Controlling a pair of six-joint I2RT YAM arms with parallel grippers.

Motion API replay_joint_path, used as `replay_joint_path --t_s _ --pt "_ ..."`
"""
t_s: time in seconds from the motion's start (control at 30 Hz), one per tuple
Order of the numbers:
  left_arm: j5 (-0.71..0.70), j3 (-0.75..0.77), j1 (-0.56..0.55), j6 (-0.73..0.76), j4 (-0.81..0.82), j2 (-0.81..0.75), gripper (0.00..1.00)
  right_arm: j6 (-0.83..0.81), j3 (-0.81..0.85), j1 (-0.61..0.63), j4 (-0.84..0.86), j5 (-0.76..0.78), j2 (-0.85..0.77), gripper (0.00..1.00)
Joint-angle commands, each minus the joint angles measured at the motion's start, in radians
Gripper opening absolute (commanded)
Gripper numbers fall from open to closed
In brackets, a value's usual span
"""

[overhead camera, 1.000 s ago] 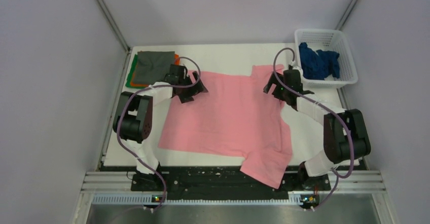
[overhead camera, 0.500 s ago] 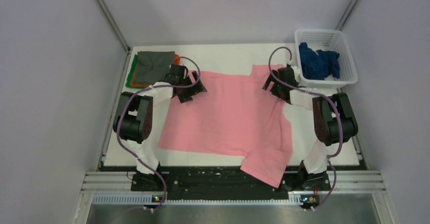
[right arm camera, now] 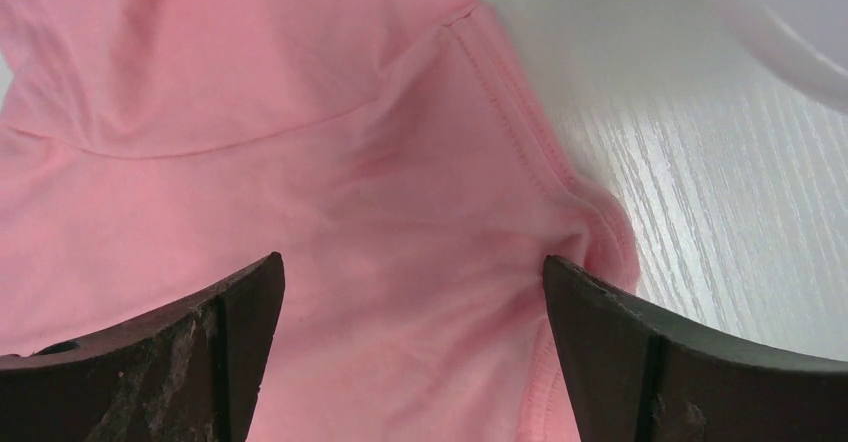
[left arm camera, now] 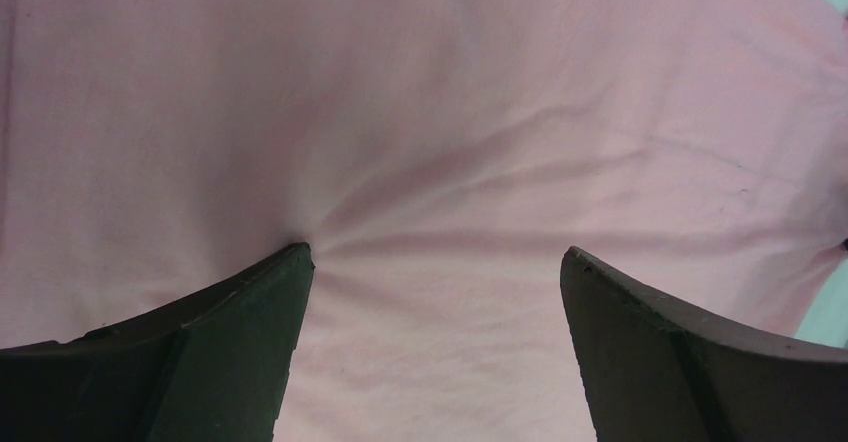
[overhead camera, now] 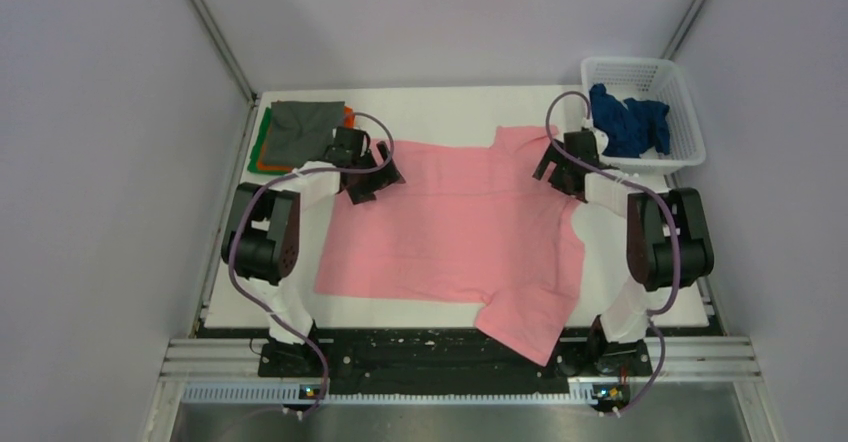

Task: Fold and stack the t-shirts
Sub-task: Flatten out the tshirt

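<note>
White mesh basket [overhead camera: 640,63], far right corner, holds the crumpled dark blue shirt [overhead camera: 628,127]. Spread flat on the table [overhead camera: 440,112] is the pink shirt [overhead camera: 460,227], near sleeve over the front edge. The folded stack [overhead camera: 305,127], grey on top, sits far left. The left gripper [overhead camera: 375,177] and right gripper [overhead camera: 560,167] are both spread wide, tips on pink cloth. Versus half a second ago, the right gripper sits closer to the basket and the left is unchanged.

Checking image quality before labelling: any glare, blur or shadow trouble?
Top external: evenly lit, sharp. Left wrist: pink t-shirt slightly soft, dark fingers featureless. Right wrist: seam stitching crisp, mild sheen on the white table.
</note>
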Motion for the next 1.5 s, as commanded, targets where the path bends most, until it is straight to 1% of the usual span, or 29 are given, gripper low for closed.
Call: replay_joint_path --t_s 0.0,0.13,0.27,0.33,0.43,0.57,0.73,0.87,1.07,1.2,1.33,1.4,1.47 --pt "-0.082 0.007 -0.025 0.043 -0.11 -0.09 0.99 -0.051 0.008 0.023 -0.057 -0.037 -0.126 0.99" --pt "-0.1 -0.013 -0.026 0.044 -0.12 -0.152 0.99 -0.08 0.0 0.045 -0.074 -0.033 -0.206 0.99" --pt "-0.125 0.056 -0.026 0.049 -0.159 -0.119 0.99 -0.105 0.048 0.047 -0.049 -0.065 -0.177 0.99" --pt "-0.116 0.104 -0.026 0.053 -0.167 -0.077 0.99 -0.115 0.086 0.049 -0.005 -0.109 -0.12 0.99" --pt "-0.103 0.181 -0.026 0.06 -0.171 -0.003 0.99 -0.118 0.187 0.048 -0.019 -0.145 -0.002 0.99" --pt "-0.087 0.27 -0.026 0.069 -0.185 0.096 0.99 -0.129 0.291 0.048 0.023 -0.119 0.145 0.99" --pt "-0.116 0.373 -0.025 0.086 -0.229 0.214 0.99 -0.147 0.455 0.046 -0.033 -0.097 0.314 0.99" --pt "-0.1 0.44 -0.021 0.075 -0.229 0.292 0.99 -0.124 0.546 0.036 -0.071 -0.092 0.411 0.99" --pt "-0.083 0.529 -0.016 0.061 -0.224 0.38 0.99 -0.108 0.725 0.003 -0.164 -0.096 0.554 0.99" --pt "-0.061 0.582 -0.014 0.058 -0.214 0.419 0.99 -0.12 0.864 0.001 -0.213 -0.101 0.659 0.99" --pt "-0.074 0.633 -0.003 0.061 -0.227 0.429 0.99 -0.124 1.032 -0.006 -0.262 -0.099 0.729 0.99" --pt "-0.062 0.662 0.005 0.06 -0.257 0.411 0.99 -0.149 1.114 -0.006 -0.302 -0.089 0.737 0.99" --pt "-0.062 0.673 0.006 0.067 -0.292 0.361 0.99 -0.181 1.157 -0.006 -0.35 -0.086 0.709 0.99"
